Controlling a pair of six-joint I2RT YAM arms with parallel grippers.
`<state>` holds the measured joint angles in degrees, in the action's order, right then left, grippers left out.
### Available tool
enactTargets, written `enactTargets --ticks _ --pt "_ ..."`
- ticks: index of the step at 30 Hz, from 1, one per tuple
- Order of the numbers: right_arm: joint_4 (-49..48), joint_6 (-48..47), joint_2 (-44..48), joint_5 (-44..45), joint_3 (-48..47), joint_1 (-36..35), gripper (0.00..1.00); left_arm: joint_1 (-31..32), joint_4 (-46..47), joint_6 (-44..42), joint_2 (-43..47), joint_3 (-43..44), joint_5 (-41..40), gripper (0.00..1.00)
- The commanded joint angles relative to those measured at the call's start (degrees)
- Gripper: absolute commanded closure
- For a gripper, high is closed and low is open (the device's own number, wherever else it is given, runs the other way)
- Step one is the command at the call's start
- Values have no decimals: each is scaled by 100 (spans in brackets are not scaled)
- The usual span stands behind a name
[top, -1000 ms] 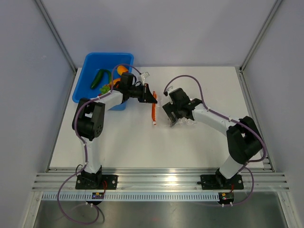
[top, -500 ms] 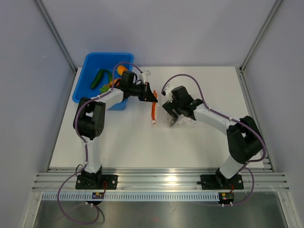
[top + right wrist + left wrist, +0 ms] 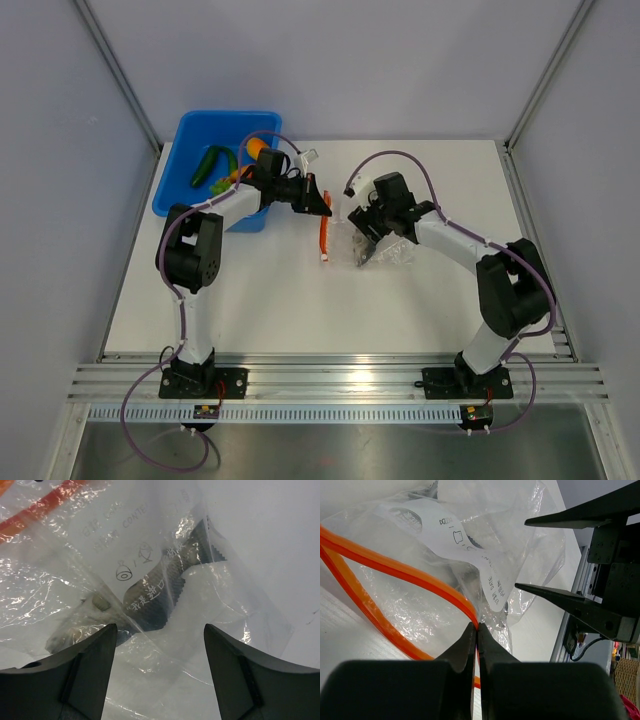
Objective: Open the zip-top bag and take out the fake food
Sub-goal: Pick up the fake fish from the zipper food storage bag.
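While the bag (image 3: 378, 250) is lying crumpled on the desk (image 3: 260, 300) between the two arms, its orange zip strip (image 3: 324, 230) is running along the edge nearest the left arm. In the left wrist view the strip's two tracks are standing apart, and the white label (image 3: 470, 545) is showing through the clear plastic. One dark grey toy piece (image 3: 175, 575) with a toothed edge is sitting inside the bag, under the printed film. The left claw (image 3: 476, 630) is pinching the bag at the strip, its fingers pressed together on the orange edge and the plastic beside it. The right claw (image 3: 157, 645) is hanging over the body of the bag with its fingers spread wide and nothing between them; whether the tips are touching the plastic is hard to tell. The rest of the toy food (image 3: 232, 170) is lying in the blue tub (image 3: 185, 135) at the far left of the desk, among it a green cucumber (image 3: 208, 165) and an orange piece (image 3: 257, 147).
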<state>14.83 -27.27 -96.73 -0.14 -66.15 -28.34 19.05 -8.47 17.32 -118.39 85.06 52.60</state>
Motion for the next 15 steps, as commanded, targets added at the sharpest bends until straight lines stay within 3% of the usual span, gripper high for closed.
enactTargets --ticks 1,2,6,9,10,12,13,15 --pt "-77 -121 -92 -399 -258 -5 24 -33 29 -27 -35 283 154 98" --pt "-112 -112 -127 -399 -267 4 26 -24 30 -18 -35 283 172 98" --pt "-104 -68 -232 -364 -381 4 56 2 38 34 26 283 233 98" --pt "-86 -24 -285 -390 -434 -14 63 37 47 113 35 292 295 98" --pt "-120 2 -277 -390 -416 -14 81 46 47 140 44 292 321 98" --pt "-182 54 -206 -399 -355 -14 99 81 38 131 96 257 321 98" --pt "-269 81 -145 -416 -311 -5 100 90 47 105 123 231 286 96" --pt "-436 142 83 -443 -145 -14 100 82 39 61 184 170 173 83"
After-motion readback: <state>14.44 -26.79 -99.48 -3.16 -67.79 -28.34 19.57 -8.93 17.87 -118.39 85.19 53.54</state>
